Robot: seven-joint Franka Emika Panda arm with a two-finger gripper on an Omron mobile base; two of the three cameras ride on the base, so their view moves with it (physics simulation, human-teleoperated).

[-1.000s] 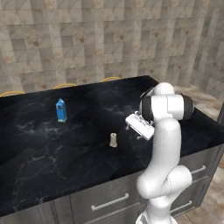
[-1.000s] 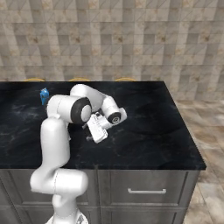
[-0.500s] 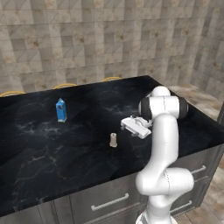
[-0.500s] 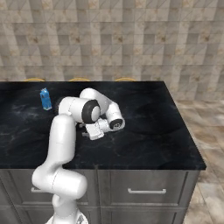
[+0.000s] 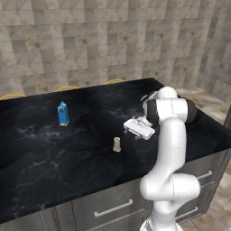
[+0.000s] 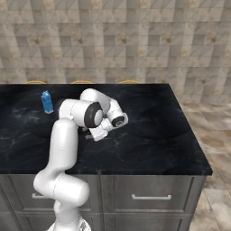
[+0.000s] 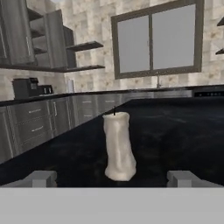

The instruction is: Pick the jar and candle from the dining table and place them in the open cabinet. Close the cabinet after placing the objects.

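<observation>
The candle (image 5: pixel 117 144), a small cream pillar, stands upright on the black marble dining table (image 5: pixel 40 158). My gripper (image 5: pixel 129 129) hovers low just to its right, level with the tabletop and pointing at it. In the hand view the candle (image 7: pixel 118 146) stands centred a short way ahead of my gripper (image 7: pixel 113 179). The jaws are open, one fingertip on each side, and nothing is between them. The jar is the blue carton-like thing on the table. Dark upper wall units with shelves (image 7: pixel 26 39) show far off; I cannot tell whether one is the open cabinet.
The blue jar (image 5: pixel 63 113) stands on the table's far left, also seen as the jar (image 6: pixel 46 101) behind my arm. Grey drawer fronts (image 6: pixel 149 196) with silver handles run under the slab. A far counter with a dark appliance (image 7: pixel 28 87) lies beyond.
The arm has barely moved and the hand has stayed at about the same height over the table, turning level to face the candle. The jaws stayed open. The candle and jar have not moved.
</observation>
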